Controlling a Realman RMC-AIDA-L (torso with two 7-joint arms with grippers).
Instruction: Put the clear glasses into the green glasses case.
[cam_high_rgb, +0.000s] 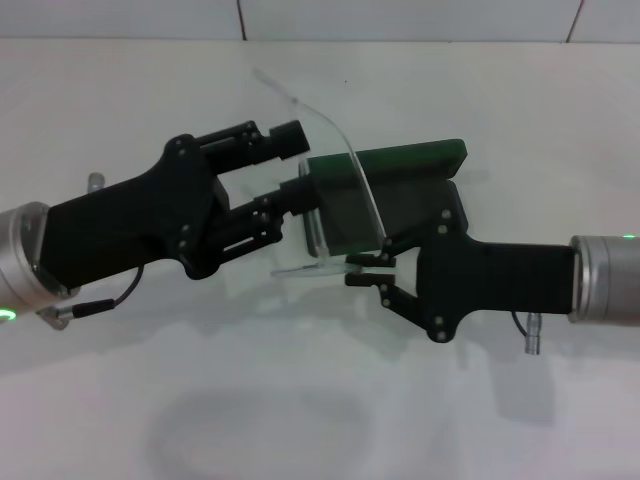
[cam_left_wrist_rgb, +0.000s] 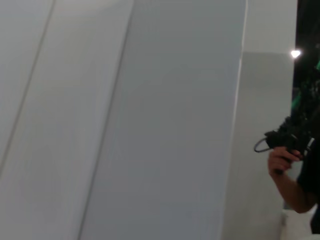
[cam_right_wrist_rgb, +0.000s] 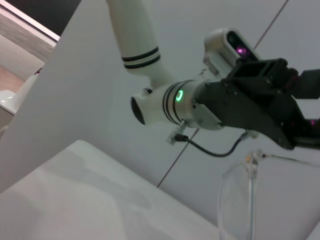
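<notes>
the left end effector (cam_high_rgb: 290, 165) comes in from the left of the head view with its fingers (cam_high_rgb: 288, 138) spread apart, both in the air well above the table by a temple arm of the glasses, so it looks to be reaching for that arm rather than clamped on it. the case (cam_high_rgb: 400, 195) lies in the middle of the worktop (cam_high_rgb: 320, 400), dark green, with its lid seeming to stand open toward the far side. the glasses (cam_high_rgb: 362, 190) are held over it, tilted, one clear temple arm arching up and away to the far left and the lens edge down at the case's front. the right end effector (cam_high_rgb: 372, 268) reaches in from the right with its fingers closed together on the lower edge of the glasses.

the glasses look light, thin and stiff, smooth enough to slip in a pinch, and the temple arms may flex or catch on the case rim; the bridge or lens edge seems the safest hold. the case looks rigid and light enough to slide if pushed.

the worktop is plain white and matte, with a pale wall behind. in the left wrist view a person's hand (cam_left_wrist_rgb: 280, 162) holding a dark device shows at the room's edge.
</notes>
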